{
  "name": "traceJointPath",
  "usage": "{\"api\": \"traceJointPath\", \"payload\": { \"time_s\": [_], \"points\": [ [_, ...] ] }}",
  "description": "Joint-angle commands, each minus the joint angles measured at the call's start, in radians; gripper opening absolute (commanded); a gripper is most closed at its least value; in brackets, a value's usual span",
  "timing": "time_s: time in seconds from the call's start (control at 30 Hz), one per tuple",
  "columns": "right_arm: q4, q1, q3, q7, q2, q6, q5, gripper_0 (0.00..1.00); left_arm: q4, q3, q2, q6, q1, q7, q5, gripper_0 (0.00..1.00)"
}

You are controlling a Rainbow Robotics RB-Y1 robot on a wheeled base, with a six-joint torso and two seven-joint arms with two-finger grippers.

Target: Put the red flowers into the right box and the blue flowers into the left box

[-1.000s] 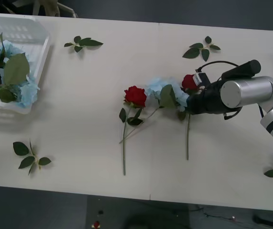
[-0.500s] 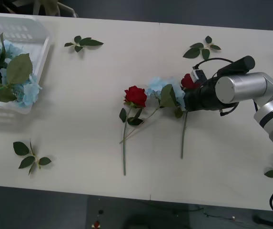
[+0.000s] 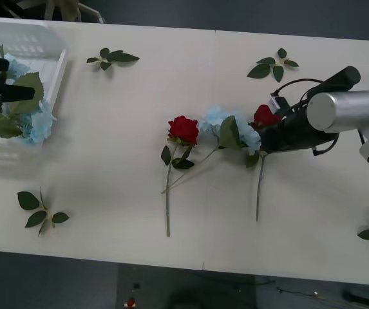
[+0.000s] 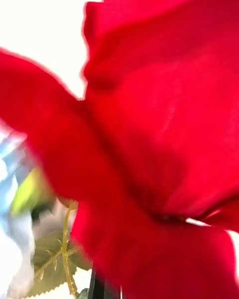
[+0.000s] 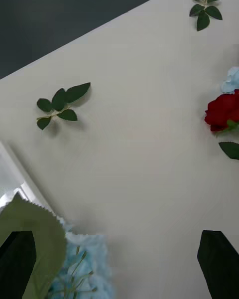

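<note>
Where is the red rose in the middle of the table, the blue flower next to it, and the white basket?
red rose (image 3: 183,129), front view, on the middle of its bloom.
blue flower (image 3: 215,118), front view, on its pale petals.
white basket (image 3: 50,37), front view, on its rim.

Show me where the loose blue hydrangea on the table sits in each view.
Front: blue hydrangea mid-table, between the free red rose and the right claw.
Left wrist: pale petals beside that rose.
Right wrist: pale blue blur behind the close rose.
Shared landmark: the free red rose, front and left wrist.
The left claw hovers over the left box.
</note>
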Motion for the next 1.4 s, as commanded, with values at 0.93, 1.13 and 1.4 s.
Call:
{"api": "traceJointPath", "payload": {
  "time_s": [0.93, 1.13, 1.4],
  "points": [
    [-0.106, -0.023, -0.479, 0.363, -0.411, 0.331, 0.295, 0.00, -0.152, -0.516, -0.561, 0.003, -0.042, 0.500, -0.855, 0.95],
    [0.032, -0.023, -0.479, 0.438, -0.411, 0.161, 0.464, 0.00, 0.017, -0.622, -0.568, -0.124, -0.122, 0.545, -0.821, 0.95],
    [0.241, -0.023, -0.478, 0.444, -0.411, -0.017, 0.547, 0.00, 0.161, -0.652, -0.599, -0.262, -0.145, 0.543, -0.787, 0.95]
  ]
}}
